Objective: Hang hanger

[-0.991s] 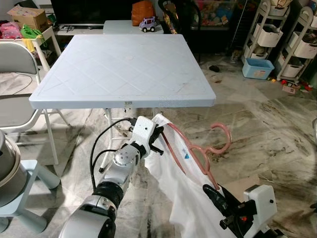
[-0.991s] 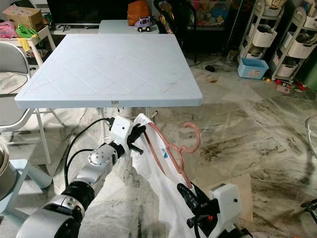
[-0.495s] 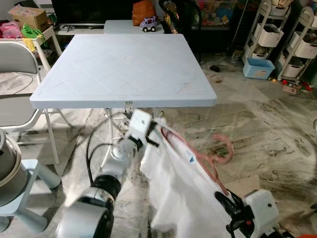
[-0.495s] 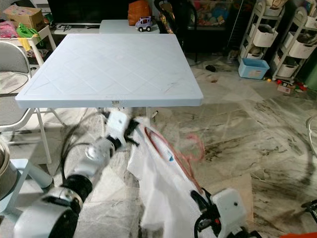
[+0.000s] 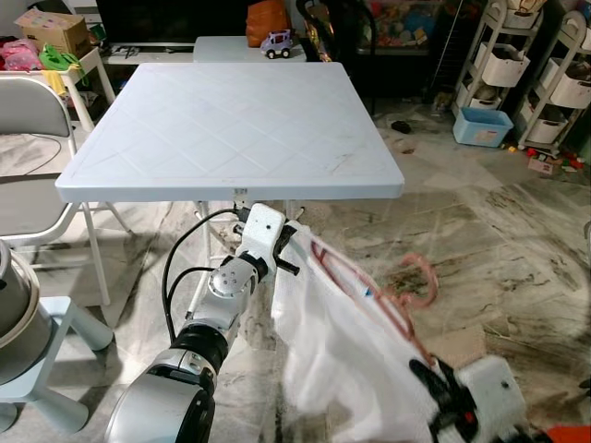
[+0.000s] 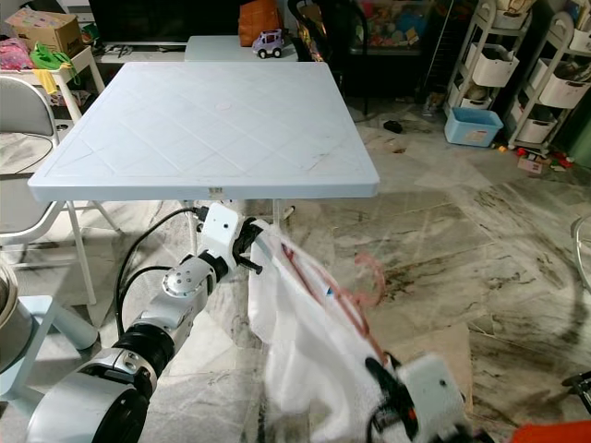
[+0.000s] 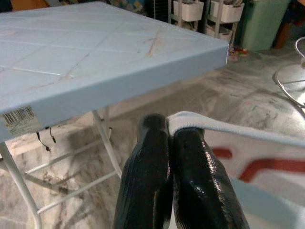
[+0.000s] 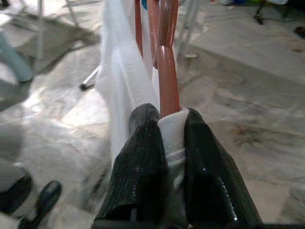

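Note:
A pink plastic hanger [image 5: 388,293] carries a white garment [image 5: 342,360] in front of me, below the near edge of the pale blue table [image 5: 231,120]. My left gripper [image 5: 288,238] is shut on the garment's upper left corner, just under the table edge; its fingers [image 7: 167,186] pinch the white hem [image 7: 224,130]. My right gripper [image 5: 427,377] is low at the right, shut on the hanger's lower end together with the cloth, as the right wrist view shows at its fingers [image 8: 143,157]. The hook [image 5: 420,277] points up and to the right.
A grey folding chair [image 5: 32,138] stands at the left. White storage racks [image 5: 545,65] and a blue bin [image 5: 480,125] are at the back right. A toy car [image 5: 275,43] sits on a far table. Marble floor [image 5: 499,231] lies to the right.
The hanger and garment have dropped lower and shifted right with my right gripper. My left gripper stays near the table edge, still holding the corner.

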Robot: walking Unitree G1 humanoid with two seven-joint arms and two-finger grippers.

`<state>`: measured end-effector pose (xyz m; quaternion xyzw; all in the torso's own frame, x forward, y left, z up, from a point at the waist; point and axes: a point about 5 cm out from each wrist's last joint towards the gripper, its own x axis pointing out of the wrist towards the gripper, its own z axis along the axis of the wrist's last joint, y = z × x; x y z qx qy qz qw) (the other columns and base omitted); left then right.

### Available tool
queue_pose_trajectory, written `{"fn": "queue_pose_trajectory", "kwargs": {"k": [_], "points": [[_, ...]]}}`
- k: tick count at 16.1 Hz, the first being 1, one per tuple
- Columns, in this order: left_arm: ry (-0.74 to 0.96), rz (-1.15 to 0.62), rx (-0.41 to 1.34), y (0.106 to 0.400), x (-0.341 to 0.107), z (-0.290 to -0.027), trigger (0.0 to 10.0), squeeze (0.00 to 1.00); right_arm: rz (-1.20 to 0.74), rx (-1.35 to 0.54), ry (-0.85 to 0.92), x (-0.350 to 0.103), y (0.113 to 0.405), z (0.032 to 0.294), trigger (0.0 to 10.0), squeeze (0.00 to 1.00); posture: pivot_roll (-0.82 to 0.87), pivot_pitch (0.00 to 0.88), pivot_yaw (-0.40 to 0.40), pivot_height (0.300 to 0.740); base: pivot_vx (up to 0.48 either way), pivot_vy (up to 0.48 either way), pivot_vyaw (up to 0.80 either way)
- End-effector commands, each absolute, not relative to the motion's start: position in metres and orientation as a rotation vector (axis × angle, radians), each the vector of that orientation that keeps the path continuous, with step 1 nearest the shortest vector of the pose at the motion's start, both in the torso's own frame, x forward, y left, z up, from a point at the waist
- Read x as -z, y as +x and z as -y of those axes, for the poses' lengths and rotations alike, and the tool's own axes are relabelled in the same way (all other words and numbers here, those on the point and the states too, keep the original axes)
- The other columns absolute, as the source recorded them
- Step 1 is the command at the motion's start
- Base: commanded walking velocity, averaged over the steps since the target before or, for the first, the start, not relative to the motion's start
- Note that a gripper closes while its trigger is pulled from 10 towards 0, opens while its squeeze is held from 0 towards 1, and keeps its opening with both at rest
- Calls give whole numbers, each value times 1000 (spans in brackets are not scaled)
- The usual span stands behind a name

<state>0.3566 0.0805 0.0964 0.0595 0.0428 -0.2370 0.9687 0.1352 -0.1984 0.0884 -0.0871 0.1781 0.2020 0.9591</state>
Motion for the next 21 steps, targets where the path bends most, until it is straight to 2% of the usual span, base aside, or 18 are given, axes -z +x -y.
{"fn": "queue_pose_trajectory", "kwargs": {"k": [1, 5, 7, 14, 18, 20, 21], "points": [[127, -43, 437, 365, -109, -89, 0, 0, -343, -400, -179, -100, 132, 210, 10000, 0, 16, 0, -29, 740, 0, 0, 0], [131, -54, 430, 365, -108, -91, 0, 0, -392, -406, -190, -111, 107, 236, 10000, 0, 10, 0, -24, 740, 0, 0, 0], [130, -79, 431, 365, -106, -90, 0, 0, -388, -472, -141, -123, 97, 233, 10000, 0, 2, 0, -17, 740, 0, 0, 0], [132, -127, 445, 362, -97, -90, 0, 0, -328, -479, -62, -149, 89, 247, 10000, 0, 0, 0, -13, 740, 0, 0, 0], [108, -137, 502, 358, -93, -83, 0, 0, -183, -411, 30, -159, 107, 242, 10000, 0, 8, 0, -18, 740, 0, 0, 0], [96, -124, 615, 346, -86, -67, 0, 0, -62, -271, 113, -157, 135, 232, 10000, 0, 12, 0, -22, 740, 0, 0, 0], [115, -116, 650, 341, -83, -62, 1098, 0, -53, -237, 128, -152, 145, 225, 10000, 0, 15, 0, -23, 740, 0, 0, 0]]}}
